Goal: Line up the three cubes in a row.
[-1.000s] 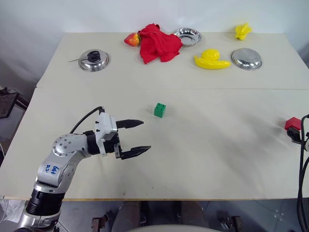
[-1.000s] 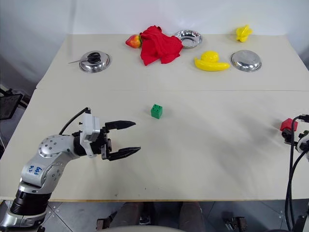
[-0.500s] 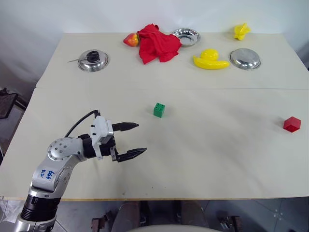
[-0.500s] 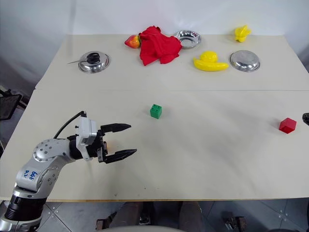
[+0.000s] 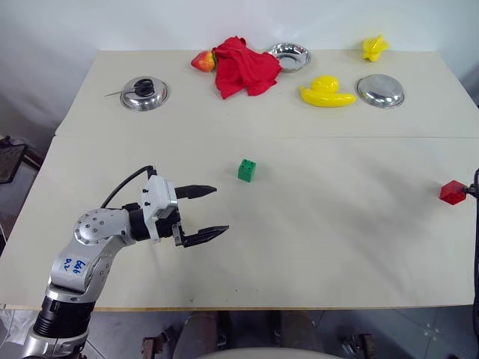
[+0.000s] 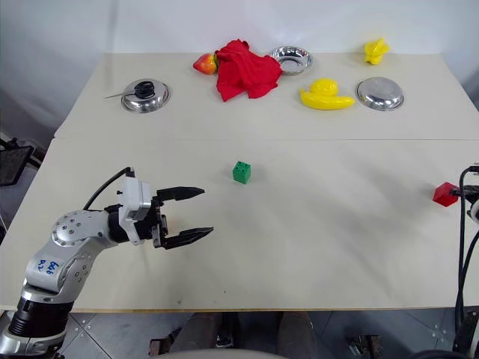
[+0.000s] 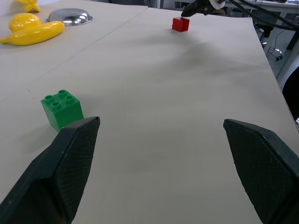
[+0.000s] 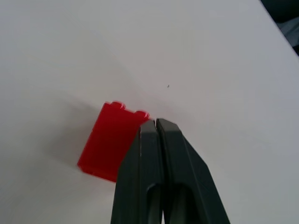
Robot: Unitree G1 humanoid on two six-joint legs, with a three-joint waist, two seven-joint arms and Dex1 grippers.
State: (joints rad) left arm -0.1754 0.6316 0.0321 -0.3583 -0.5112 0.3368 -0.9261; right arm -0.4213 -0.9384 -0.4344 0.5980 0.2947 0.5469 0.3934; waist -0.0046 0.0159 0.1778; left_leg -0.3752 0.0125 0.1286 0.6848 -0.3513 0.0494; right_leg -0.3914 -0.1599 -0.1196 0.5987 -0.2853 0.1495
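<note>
My left gripper (image 5: pixel 206 213) hangs wide open over the near table (image 5: pixel 337 247), the green cube (image 5: pixel 247 170) just beyond its fingertips with bare tabletop between them. Out at the right edge sits the red cube (image 5: pixel 452 192), tilted; my right gripper (image 8: pixel 156 125) is pinched shut right against it, gripping nothing. Along the far side I see the banana and lemon, red cloth (image 5: pixel 243 66), three steel bowls and a small yellow toy (image 5: pixel 374 48), all well apart from both cubes.
</note>
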